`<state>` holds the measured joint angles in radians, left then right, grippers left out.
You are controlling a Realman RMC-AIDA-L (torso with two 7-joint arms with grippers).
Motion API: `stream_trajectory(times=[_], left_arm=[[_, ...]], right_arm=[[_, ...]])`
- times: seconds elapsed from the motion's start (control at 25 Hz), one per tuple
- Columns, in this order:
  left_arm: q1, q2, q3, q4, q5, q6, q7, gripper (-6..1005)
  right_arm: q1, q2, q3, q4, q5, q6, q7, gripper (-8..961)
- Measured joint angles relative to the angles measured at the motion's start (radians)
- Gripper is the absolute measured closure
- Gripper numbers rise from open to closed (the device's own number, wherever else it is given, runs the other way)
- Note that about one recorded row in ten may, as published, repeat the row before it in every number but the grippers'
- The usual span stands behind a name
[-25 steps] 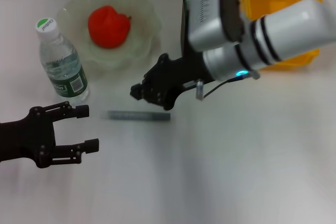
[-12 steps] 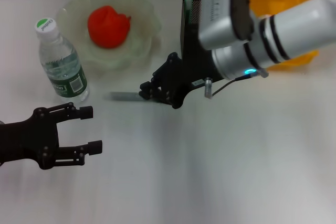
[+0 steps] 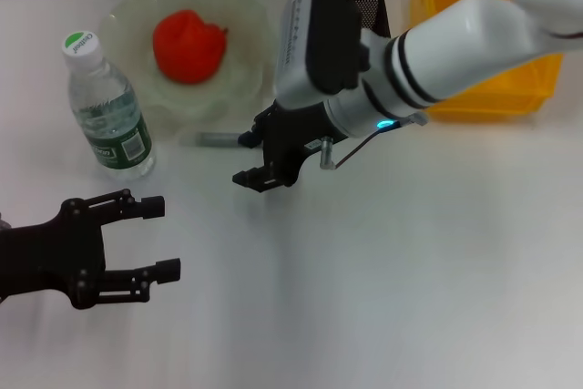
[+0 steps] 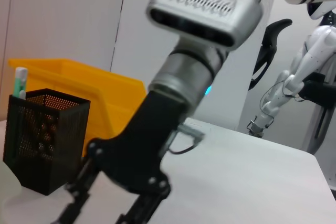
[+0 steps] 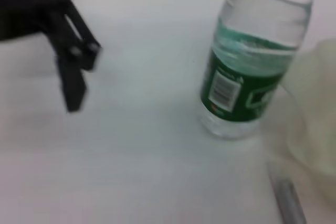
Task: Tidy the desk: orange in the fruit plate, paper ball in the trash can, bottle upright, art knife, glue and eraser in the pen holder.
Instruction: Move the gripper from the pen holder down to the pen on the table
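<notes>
The orange [image 3: 187, 46] rests in the fruit plate [image 3: 250, 61]. To its left the bottle [image 3: 107, 111] stands upright on the desk [image 3: 410, 271]. Just in front of the plate lies the grey glue [image 3: 217, 138], its right end hidden behind my right gripper [image 3: 243, 159], which hovers there open. In the right wrist view the glue [image 5: 287, 201] lies near the bottle [image 5: 247, 77]. My left gripper [image 3: 162, 238] is open and empty at the near left. The pen holder [image 4: 44, 140] holds the art knife [image 4: 20, 82]. Paper ball and eraser are out of view.
The yellow trash can [image 3: 510, 88] stands at the far right behind my right arm, next to the pen holder [image 3: 369, 2]. The near and right parts of the desk are bare white surface.
The glue has shifted away from me to the plate's front edge. My right gripper swung left over it and its fingers spread. The left gripper drifted slightly nearer.
</notes>
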<state>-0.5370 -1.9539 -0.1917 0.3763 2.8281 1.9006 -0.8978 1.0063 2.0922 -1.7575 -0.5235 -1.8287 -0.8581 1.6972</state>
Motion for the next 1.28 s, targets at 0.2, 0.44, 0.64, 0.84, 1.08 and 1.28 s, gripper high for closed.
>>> stream_trajectory(times=[0.2,0.44,0.64,0.84,1.08,1.28], left_arm=[[0.009,-0.008,0.0,0.0,-0.001,0.007,0.023,143],[0.02,-0.012,-0.004,0.004,-0.001,0.012,0.03,143],[0.021,-0.013,-0.007,0.006,-0.001,0.027,0.025,143],[0.023,-0.013,-0.007,0.007,-0.001,0.032,0.019,143],[0.026,-0.013,-0.008,0.007,-0.001,0.032,0.019,143],[0.027,-0.013,-0.007,0.007,-0.001,0.032,0.018,143]], right_arm=[[0.009,0.0,-0.121,0.032,0.036,0.133,0.062,462],[-0.049,0.0,-0.126,-0.03,0.066,0.148,0.054,303],[-0.082,-0.007,-0.103,-0.071,0.065,0.142,0.068,303],[-0.082,-0.009,-0.034,-0.061,0.057,0.142,0.089,303],[-0.041,-0.01,-0.004,0.007,0.046,0.157,0.128,303],[0.01,-0.007,0.043,0.094,0.045,0.177,0.138,303]])
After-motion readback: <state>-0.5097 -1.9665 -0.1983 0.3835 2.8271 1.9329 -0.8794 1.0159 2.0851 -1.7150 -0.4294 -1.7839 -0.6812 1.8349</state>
